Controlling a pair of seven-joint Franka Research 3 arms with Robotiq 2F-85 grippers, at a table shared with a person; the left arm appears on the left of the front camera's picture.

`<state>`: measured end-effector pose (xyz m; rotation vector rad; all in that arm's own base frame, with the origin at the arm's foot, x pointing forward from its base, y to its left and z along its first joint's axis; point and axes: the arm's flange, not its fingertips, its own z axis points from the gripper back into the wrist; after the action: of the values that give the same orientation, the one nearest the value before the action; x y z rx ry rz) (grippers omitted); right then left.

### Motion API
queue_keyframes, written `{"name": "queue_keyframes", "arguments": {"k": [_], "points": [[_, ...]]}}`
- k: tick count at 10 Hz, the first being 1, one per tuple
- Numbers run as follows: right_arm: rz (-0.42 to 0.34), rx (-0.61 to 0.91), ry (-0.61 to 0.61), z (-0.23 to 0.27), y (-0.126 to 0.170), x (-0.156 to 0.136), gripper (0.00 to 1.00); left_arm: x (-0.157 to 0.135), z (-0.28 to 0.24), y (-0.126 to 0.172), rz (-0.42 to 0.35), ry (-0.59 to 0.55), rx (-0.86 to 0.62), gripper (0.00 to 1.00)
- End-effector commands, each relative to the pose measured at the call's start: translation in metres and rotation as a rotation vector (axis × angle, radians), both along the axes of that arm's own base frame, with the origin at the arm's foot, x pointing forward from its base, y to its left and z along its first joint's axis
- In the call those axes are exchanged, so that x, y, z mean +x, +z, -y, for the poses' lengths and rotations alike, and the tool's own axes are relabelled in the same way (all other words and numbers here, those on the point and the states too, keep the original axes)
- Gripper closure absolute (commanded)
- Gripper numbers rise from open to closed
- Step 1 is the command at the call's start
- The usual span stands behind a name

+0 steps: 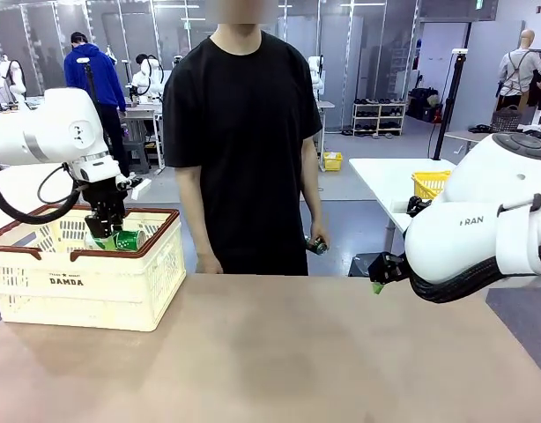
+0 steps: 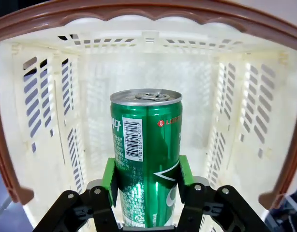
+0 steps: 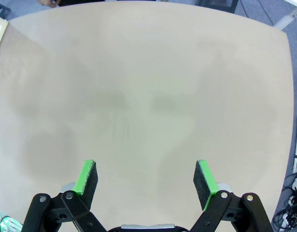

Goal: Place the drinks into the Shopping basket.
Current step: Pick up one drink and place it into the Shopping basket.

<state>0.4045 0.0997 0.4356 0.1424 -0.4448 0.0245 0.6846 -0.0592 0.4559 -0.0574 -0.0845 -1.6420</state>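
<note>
Over basket [image 1: 77, 295] mouth, green can [image 2: 146, 159] is held by left fingers [image 2: 110, 176], pads pinched on lower body from both sides. Can is hung above basket floor, not yet set down. Right fingers [image 3: 88, 181] are spread wide, nothing held, parked over bare tabletop [image 3: 148, 87]. Second can [image 1: 315, 248] is carried in person's hand [image 1: 320, 234] at far edge. Can is judged stiff but thin-walled, smooth, likely slippery, fairly heavy if full. Best gripped across mid-body, squeeze kept modest so wall is not dented.
</note>
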Motion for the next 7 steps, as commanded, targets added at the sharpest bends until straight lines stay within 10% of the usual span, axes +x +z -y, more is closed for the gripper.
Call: {"name": "queue_keyframes", "arguments": {"k": [1, 7], "points": [[-0.003, 0.004, -0.001, 0.001, -0.001, 0.0, 0.0, 0.01, 0.002, -0.004, -0.005, -0.029, -0.028, 0.42], [-0.003, 0.004, -0.001, 0.001, -0.001, 0.0, 0.0, 0.005, 0.009, -0.066, 0.017, -0.06, -0.035, 0.42]]}}
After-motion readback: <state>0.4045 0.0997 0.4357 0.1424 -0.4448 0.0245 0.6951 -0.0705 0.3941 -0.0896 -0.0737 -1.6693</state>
